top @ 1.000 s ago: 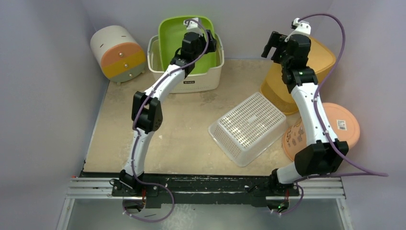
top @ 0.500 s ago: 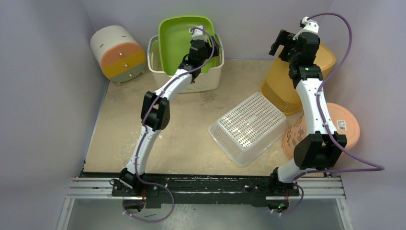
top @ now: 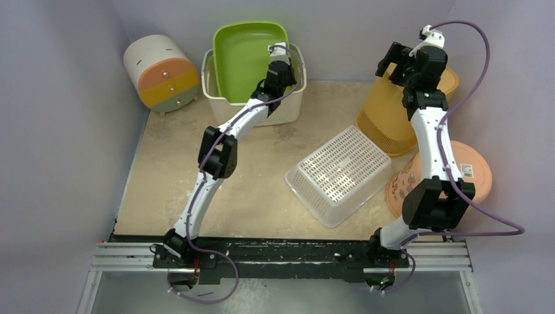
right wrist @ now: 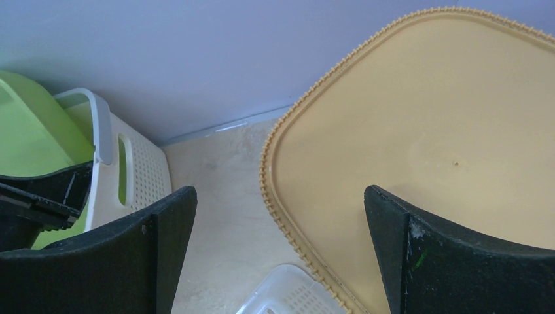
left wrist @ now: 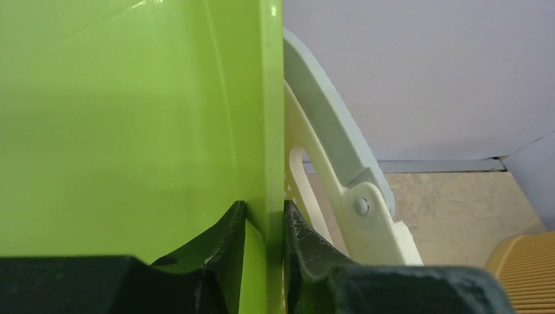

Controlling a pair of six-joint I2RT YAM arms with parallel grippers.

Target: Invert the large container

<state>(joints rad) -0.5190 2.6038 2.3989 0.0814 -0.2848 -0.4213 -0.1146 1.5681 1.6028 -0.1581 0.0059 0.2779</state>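
The basin stands in crate, left of hamper.

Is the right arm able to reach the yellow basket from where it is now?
Probably yes. The right claw hangs open over the edge of the yellow basket, and nothing lies between them.

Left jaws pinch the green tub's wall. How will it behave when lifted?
Green tub looks glossy, so it may slip in the left gripper. Held by one thin wall, it will probably tilt and flex. It may drag on the white basket.
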